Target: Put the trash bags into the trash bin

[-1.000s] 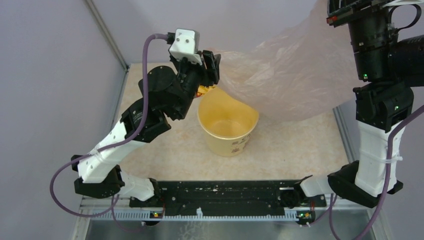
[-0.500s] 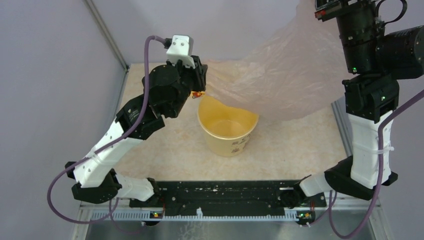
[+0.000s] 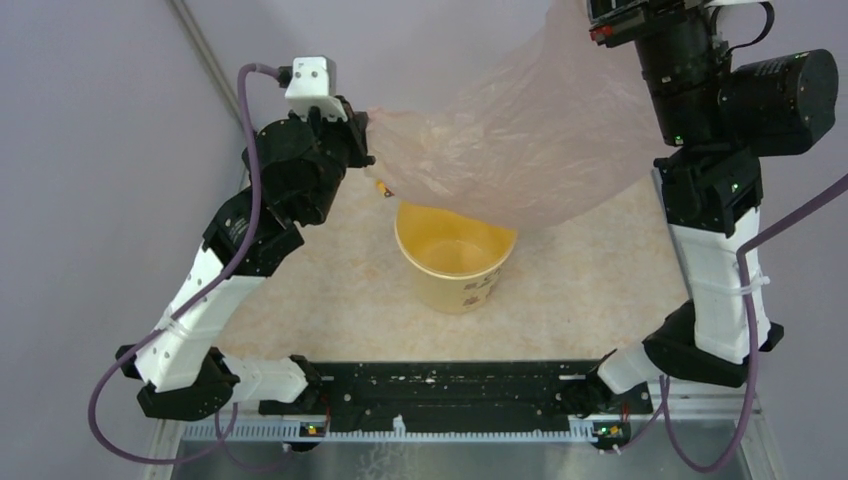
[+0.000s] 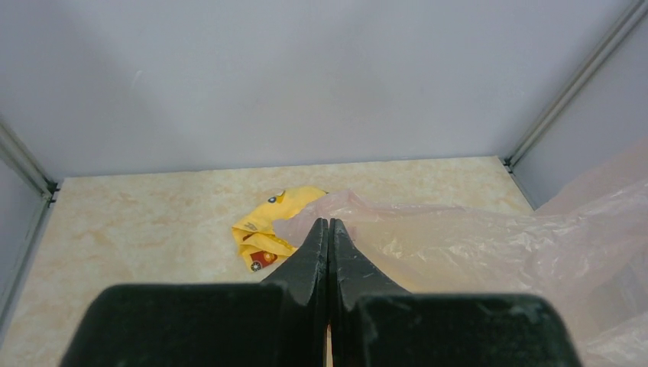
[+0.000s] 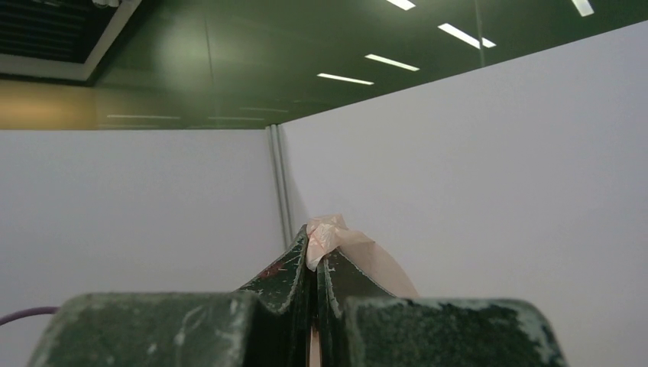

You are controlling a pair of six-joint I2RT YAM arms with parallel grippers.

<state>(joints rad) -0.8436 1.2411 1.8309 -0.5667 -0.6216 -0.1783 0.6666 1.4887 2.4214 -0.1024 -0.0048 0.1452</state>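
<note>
The left end effector [image 4: 328, 229] has its fingers pressed together on one edge of the trash bag [image 3: 520, 140]. Just beyond it, a crumpled yellow wrapper [image 4: 264, 229] lies on the marbled tabletop [image 3: 330, 290], its cartoon print and red marks too small to read. The pale yellow trash bin [image 3: 450, 290] stands upright at centre, with illegible brown figures on its wall. The bag, thin, translucent pink and crinkled, hangs stretched in the air over the bin's far rim. The right end effector [image 5: 312, 248], raised high, pinches the bag's other end.
</note>
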